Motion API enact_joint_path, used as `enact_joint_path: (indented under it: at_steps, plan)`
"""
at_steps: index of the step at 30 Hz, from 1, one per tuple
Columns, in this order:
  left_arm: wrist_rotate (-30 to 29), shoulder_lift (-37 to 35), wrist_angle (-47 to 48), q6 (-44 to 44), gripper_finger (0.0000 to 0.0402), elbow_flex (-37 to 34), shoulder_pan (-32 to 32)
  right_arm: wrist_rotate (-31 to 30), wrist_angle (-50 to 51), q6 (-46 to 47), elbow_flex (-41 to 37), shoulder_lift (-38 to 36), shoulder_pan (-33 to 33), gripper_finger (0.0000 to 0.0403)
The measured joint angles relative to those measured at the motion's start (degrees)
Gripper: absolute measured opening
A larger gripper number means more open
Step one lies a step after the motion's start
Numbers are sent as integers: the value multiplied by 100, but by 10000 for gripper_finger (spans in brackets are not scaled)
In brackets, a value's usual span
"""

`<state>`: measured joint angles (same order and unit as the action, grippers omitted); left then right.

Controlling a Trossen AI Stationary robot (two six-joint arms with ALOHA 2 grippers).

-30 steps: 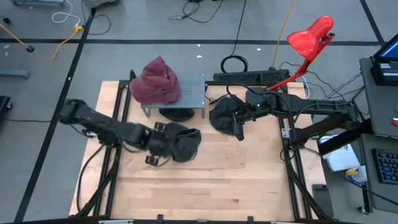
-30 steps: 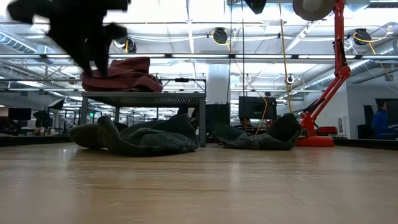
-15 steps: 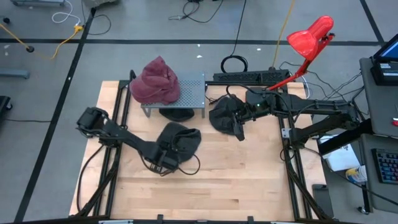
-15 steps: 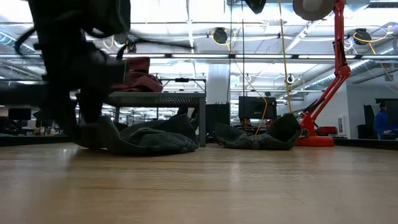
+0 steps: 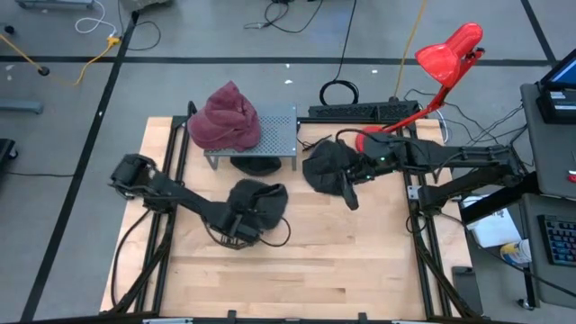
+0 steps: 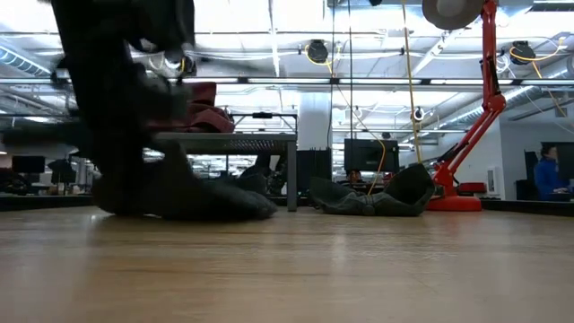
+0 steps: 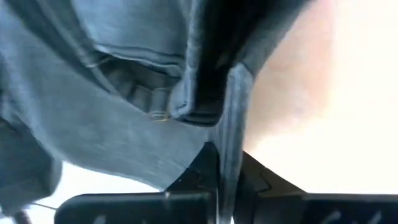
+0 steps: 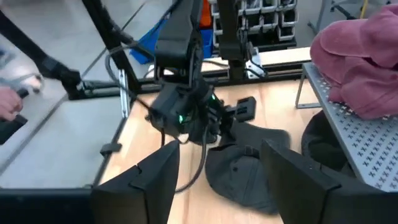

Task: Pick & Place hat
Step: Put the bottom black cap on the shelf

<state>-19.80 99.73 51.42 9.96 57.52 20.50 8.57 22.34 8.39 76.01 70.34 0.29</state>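
Observation:
A dark grey hat (image 5: 261,200) lies crumpled on the wooden table in front of the metal rack (image 5: 281,135). My left gripper (image 5: 238,229) sits at its near-left edge, shut on the cloth. In the low view the arm hides much of this hat (image 6: 215,199). A second dark hat (image 5: 322,166) lies right of the rack, with my right gripper (image 5: 351,191) open high above its right side, touching nothing. A maroon hat (image 5: 229,117) rests in a heap on top of the rack. My left gripper (image 7: 227,186) pinches a thin edge of the dark grey hat (image 7: 231,118) between its two fingers. The edge stands as a narrow strip running up out of the fingers. The fingers come in low from the table's near-left side. The rest of the hat (image 7: 93,118) lies on the table.
A dark object (image 5: 256,165) lies under the rack. A red desk lamp (image 5: 445,54) stands at the far right corner, with cables and a power strip (image 5: 360,111) behind the table. Bare wood stretches across the near half of the table (image 5: 306,279).
My left gripper has come down from above the table's left side onto the dark grey hat's near-left edge and swung toward the near edge. The hat has bunched slightly toward the rack. My right gripper has hardly moved.

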Motion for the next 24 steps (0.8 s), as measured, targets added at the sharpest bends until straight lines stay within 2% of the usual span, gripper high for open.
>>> enact_joint_path:
  at_steps: [7, 11, 14, 17, 21, 24]
  plan:
    - [988, -1684, 79, 789, 8, 319, 230, -136, -91, 1653, 2, -454, 20, 193]
    - [1035, -2810, -577, 1451, 8, 387, 501, -146, -109, 2434, 2, -641, 22, 200]
    - [556, -3566, -1351, 1683, 8, 390, 729, -144, -167, 2859, 2, -731, 20, 224]
    - [-278, -4147, -2177, 1598, 8, 391, 960, -153, -304, 3270, 2, -788, 20, 256]
    - [-1351, -4554, -3467, 746, 8, 396, 1194, -165, -454, 3867, 7, -790, 20, 290]
    - [-1767, -4606, -4687, -188, 8, 398, 1210, -438, -469, 4232, 7, -766, 22, 303]
